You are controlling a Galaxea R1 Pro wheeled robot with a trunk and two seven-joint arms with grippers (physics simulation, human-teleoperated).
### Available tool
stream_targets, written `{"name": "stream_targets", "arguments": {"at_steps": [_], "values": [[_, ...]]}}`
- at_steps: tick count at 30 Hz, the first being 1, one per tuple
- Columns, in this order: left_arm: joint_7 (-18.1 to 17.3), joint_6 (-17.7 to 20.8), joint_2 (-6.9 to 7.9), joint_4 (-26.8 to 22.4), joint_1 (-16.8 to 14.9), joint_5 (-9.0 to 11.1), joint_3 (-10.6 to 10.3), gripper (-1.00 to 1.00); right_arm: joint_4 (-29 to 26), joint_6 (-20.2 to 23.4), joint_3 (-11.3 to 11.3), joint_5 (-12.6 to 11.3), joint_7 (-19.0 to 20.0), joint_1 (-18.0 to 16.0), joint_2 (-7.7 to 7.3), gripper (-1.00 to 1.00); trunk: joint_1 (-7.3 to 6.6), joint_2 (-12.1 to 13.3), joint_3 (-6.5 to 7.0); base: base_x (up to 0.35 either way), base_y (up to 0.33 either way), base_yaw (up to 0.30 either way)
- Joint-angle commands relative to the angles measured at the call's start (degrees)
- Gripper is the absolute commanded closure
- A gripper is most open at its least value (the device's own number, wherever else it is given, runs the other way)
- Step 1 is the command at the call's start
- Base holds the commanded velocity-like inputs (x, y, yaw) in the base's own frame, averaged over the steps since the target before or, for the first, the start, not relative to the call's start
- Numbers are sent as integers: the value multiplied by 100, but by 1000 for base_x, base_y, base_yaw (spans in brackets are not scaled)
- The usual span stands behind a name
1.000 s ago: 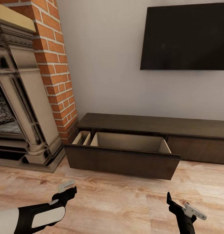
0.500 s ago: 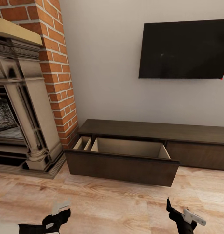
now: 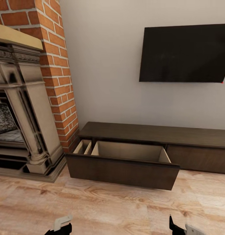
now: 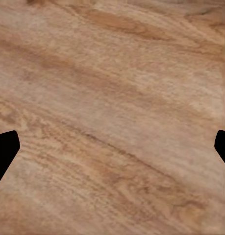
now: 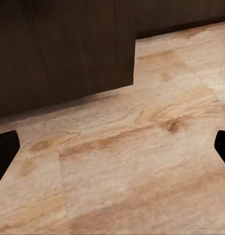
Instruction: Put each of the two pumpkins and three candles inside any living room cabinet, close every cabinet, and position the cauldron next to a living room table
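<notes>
Cabinet (image 3: 158,143) right of fireplace (image 3: 24,107), under television (image 3: 186,54).

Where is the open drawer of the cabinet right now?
In the head view the open drawer juts from the left end of the cabinet, low against the wall under the TV, just right of the fireplace.

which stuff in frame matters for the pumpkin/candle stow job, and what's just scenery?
Job-related:
- cabinet, its left drawer pulled out, nothing visible inside
- left gripper and right gripper, both open over bare floor

Scenery:
- fireplace
- brick column
- wall TV
- wood floor
</notes>
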Motion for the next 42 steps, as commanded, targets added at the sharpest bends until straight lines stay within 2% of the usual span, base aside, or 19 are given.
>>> {"name": "stream_targets", "arguments": {"at_steps": [1,3,5,7,9,14,17,23,34,39,42], "values": [[-262,3,-79,239,64,109,-38,-100,127,-17,13,-16,-14,-29,-5,-100,-24,39,13,0,0,0],[-509,80,-119,418,108,242,-39,-100,198,-16,13,-11,-14,-59,-7,-100,-68,119,49,0,0,0],[-777,346,-148,620,139,537,-43,-100,347,-11,13,-7,-17,-121,-4,-100,-112,199,85,0,0,0],[-844,455,-158,688,144,636,-43,-100,474,-11,12,-6,-20,-183,-2,-100,-156,279,120,0,0,0],[-971,629,-207,849,151,761,-44,-100,1048,-13,12,-8,-18,-532,-5,-100,-200,359,156,0,0,0],[-1072,836,-302,1045,154,820,-41,-100,2388,-49,13,-19,-15,-1413,-15,-100,-309,560,246,0,0,0],[-1118,1059,-319,1116,154,826,-43,-100,2675,-56,8,-23,-15,-1613,-16,-100,-375,680,300,0,0,0],[-1205,1221,-377,1223,157,829,-44,-100,2801,-64,-13,-58,-14,-1704,-11,-100,-507,921,408,0,0,0],[-1218,1148,-410,1243,240,829,-39,-100,2836,-77,-26,-91,-7,-1715,8,-100,-749,1362,605,0,0,0],[-1217,659,-413,1236,309,829,-39,-100,2826,-120,-16,-93,3,-1715,16,-100,-858,1563,695,0,0,0],[-1213,540,-419,1235,363,829,-39,-100,2834,-295,-11,-94,8,-1715,20,-100,-924,1683,749,0,0,0]]}}
